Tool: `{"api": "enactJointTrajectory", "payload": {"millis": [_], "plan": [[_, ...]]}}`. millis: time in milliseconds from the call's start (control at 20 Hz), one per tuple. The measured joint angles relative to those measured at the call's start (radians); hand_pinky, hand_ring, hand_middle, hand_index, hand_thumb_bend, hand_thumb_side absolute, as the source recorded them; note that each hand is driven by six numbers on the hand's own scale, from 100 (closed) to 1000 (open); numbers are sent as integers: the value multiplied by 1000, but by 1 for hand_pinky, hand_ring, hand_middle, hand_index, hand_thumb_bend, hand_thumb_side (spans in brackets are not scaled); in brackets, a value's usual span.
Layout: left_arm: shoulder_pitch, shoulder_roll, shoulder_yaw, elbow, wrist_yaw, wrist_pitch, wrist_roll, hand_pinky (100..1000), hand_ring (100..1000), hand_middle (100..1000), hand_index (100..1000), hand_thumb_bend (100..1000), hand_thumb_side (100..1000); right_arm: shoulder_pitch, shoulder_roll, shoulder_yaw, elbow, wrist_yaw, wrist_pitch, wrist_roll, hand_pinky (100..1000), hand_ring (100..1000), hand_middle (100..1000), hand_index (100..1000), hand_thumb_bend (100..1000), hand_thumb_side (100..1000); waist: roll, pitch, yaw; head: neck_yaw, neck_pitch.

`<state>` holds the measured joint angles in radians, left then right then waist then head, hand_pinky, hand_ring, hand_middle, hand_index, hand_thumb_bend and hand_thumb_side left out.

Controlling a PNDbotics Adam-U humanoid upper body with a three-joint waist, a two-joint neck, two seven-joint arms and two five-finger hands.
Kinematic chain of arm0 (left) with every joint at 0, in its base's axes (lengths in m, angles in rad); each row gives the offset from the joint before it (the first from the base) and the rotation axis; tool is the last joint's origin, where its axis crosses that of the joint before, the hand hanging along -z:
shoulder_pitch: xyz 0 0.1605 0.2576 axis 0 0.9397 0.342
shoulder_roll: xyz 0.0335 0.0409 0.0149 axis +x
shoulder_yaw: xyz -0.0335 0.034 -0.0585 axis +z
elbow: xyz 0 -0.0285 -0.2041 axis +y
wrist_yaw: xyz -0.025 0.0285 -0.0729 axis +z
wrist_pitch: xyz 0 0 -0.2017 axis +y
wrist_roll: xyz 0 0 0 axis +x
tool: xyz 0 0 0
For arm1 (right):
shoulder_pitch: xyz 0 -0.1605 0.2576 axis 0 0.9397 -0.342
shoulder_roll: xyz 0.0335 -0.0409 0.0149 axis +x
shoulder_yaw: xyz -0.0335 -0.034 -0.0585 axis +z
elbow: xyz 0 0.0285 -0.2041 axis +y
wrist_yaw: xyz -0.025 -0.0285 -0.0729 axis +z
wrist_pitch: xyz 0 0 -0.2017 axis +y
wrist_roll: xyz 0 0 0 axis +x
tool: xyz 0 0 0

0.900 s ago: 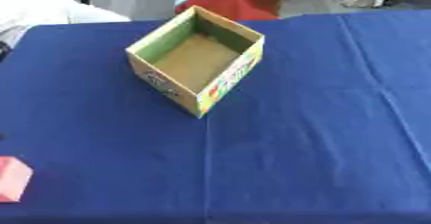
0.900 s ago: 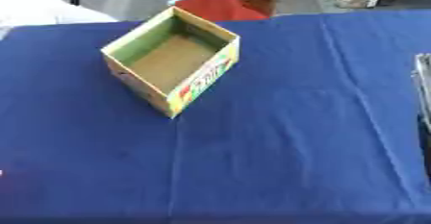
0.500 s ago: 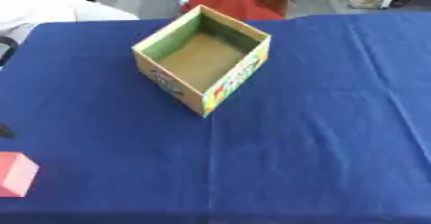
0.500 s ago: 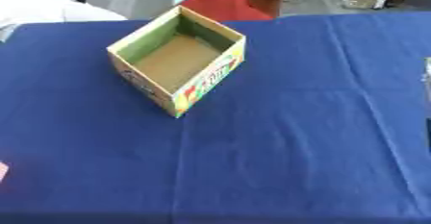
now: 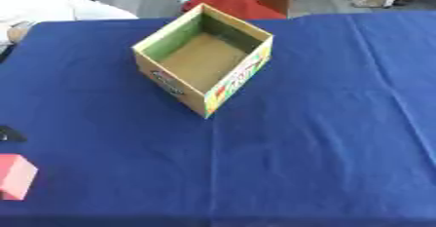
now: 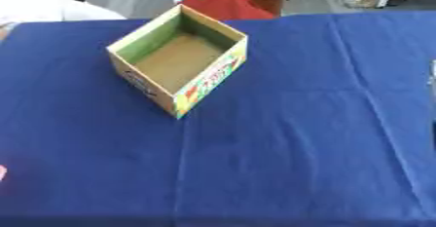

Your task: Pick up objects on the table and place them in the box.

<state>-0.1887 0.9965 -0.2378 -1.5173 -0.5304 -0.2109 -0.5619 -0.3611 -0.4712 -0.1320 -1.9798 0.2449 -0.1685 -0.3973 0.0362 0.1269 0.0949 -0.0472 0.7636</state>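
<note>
Near the table's (image 5: 323, 138) front left corner you have a pink block (image 5: 14, 176), cut by the view's edge. Further back, toward the far left part, the open box (image 5: 204, 60) stands empty. Your hands show only in part, so their state I cannot tell

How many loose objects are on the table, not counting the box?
1: a pink block at the table's near-left edge, well apart from the box, which looks empty. More may lie outside the view.
</note>
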Motion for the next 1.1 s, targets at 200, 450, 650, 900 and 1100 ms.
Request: {"api": "enactJointTrajectory", "payload": {"millis": [200,450,650,900,1100], "plan": [[-4,-5,-7,5,-3,-2,0,689,722,640,820,395,200,0,0,0,0,0,1,0,699,747,860,788,100,1000,0,0,-1,1,0],[-4,-10,-6,5,-2,-1,-3,651,671,615,801,332,183,0,0,0,0,0,1,0,699,747,860,788,100,1000,0,0,-1,1,0],[-4,-9,5,-12,0,8,-7,632,653,604,791,285,170,0,0,0,0,0,1,0,700,747,859,788,100,1000,0,0,1,1,0],[-6,-2,31,-57,1,25,-9,627,647,599,785,261,165,0,0,-1,0,0,1,-1,701,748,858,789,100,1000,0,-2,4,1,0],[-21,4,47,-105,1,41,-14,630,652,604,785,247,164,0,0,-2,0,0,0,-3,701,748,858,789,100,1000,1,-4,5,2,0]]}}
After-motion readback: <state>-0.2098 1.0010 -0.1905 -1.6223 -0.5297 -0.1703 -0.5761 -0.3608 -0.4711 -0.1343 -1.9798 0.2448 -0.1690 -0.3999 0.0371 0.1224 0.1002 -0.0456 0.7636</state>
